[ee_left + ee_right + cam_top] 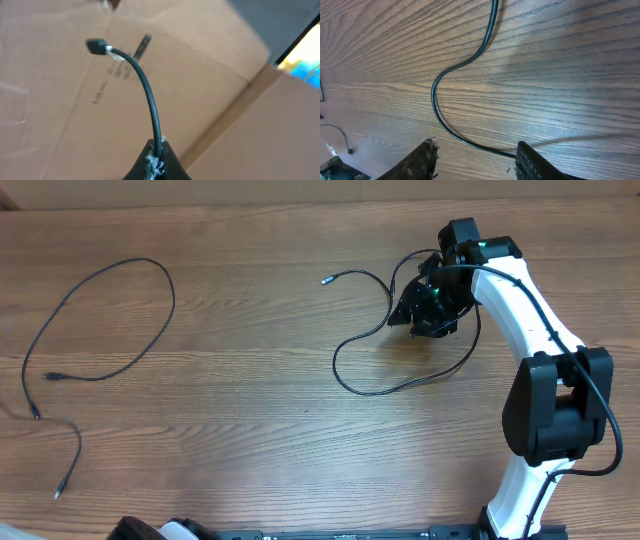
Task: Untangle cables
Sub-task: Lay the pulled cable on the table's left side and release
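One thin black cable lies in a big loose loop at the table's left, and its ends trail toward the front left. A second cable loops at the right, with a metal-tipped plug pointing left. My right gripper is low over this second cable. In the right wrist view the gripper is open, and the cable curves on the wood between and ahead of its fingers. My left gripper is shut on a short stretch of black cable that ends in a plug, held up in the air.
The left arm shows only at the overhead view's bottom edge. The left wrist view faces a brown cardboard wall. The right arm's thicker black cable runs along its white body. Another thin cable end lies far left in the right wrist view.
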